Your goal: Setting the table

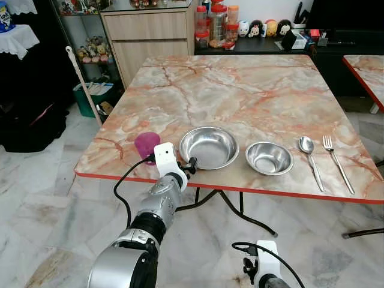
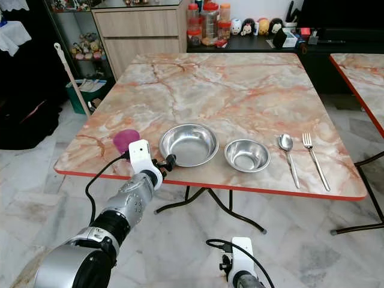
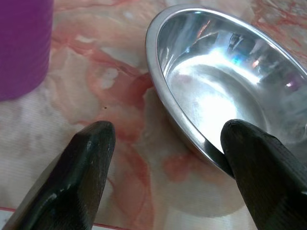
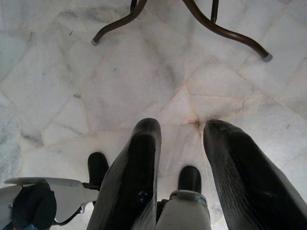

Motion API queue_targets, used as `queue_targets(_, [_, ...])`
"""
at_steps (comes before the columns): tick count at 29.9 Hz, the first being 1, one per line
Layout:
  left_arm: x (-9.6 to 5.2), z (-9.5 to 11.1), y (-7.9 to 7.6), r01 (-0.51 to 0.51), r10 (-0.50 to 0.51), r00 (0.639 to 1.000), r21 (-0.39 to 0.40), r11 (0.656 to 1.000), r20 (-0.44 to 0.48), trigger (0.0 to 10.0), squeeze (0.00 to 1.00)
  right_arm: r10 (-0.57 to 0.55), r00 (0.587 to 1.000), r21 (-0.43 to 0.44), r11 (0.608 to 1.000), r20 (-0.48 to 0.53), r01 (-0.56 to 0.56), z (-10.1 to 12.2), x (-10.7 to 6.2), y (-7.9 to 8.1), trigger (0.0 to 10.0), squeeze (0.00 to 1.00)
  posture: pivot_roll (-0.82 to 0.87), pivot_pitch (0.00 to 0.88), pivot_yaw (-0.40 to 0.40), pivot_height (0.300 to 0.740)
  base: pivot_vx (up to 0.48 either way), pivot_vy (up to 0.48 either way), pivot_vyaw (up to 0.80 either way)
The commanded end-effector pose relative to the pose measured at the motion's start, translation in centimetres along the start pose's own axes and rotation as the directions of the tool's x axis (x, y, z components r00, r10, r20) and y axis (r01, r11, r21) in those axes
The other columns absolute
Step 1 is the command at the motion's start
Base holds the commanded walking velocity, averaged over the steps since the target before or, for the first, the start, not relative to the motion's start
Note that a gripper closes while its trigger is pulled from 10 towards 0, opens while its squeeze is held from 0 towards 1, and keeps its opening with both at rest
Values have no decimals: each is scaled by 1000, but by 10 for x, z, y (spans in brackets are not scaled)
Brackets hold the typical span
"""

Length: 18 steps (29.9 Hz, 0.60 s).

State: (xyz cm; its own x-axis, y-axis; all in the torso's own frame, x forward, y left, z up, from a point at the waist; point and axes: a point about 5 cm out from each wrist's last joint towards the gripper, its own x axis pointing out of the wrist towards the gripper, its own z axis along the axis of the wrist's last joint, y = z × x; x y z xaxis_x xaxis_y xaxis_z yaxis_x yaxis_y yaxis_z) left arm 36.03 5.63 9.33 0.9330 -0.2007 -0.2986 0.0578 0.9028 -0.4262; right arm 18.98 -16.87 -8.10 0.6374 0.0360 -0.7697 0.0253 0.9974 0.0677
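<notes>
The table [image 1: 240, 84] has a marbled pink top with a red edge, and the setting lies in a row along its near side. Largest in the row is the big bowl [image 1: 209, 147], steel and with nothing in it. Just right of it, apart, sits the small bowl [image 1: 269, 158], also steel and holding nothing. Further right lie the spoon [image 1: 309, 157] and the fork [image 1: 336, 159], side by side and parallel, handles toward the near edge. Left of the big bowl, close to the table's near left corner, stands the purple cup [image 1: 146, 144]; its inside cannot be seen from here.

The left arm reaches forward and up from below the table edge, its wrist level with the top. The left gripper [image 3: 168, 143] is spread wide at the big bowl's near left rim, gripping nothing. In the left wrist view one finger [image 3: 261, 167] overlaps the rim's near edge, perhaps touching it, though that is hard to judge; the other lies over bare tabletop between bowl and cup.

The right arm hangs low beside the robot. The right gripper [image 4: 180, 158] points down at the marble floor [image 4: 57, 86], its fingers parted and holding nothing, with the table's dark metal legs [image 4: 225, 33] ahead of it.
</notes>
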Motion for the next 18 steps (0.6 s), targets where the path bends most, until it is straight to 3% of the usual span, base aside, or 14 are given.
queue_targets(1, [1,-3,-54,119,-120,993,-55,991,-7,10000,0,-4,1000,15,1000,5,4,-1,0,0,10000,0,-192,0,84,740,0,0,0])
queue_targets(9, [3,7,-65,143,-142,990,-117,983,17,10000,0,-5,1000,16,1000,3,5,-2,-1,0,10000,0,-194,0,82,740,0,0,0])
queue_targets(18, [3,7,-68,144,-143,990,-106,984,10,10000,0,-3,1000,18,1000,6,3,-1,0,1,10000,0,-195,0,85,740,0,0,0])
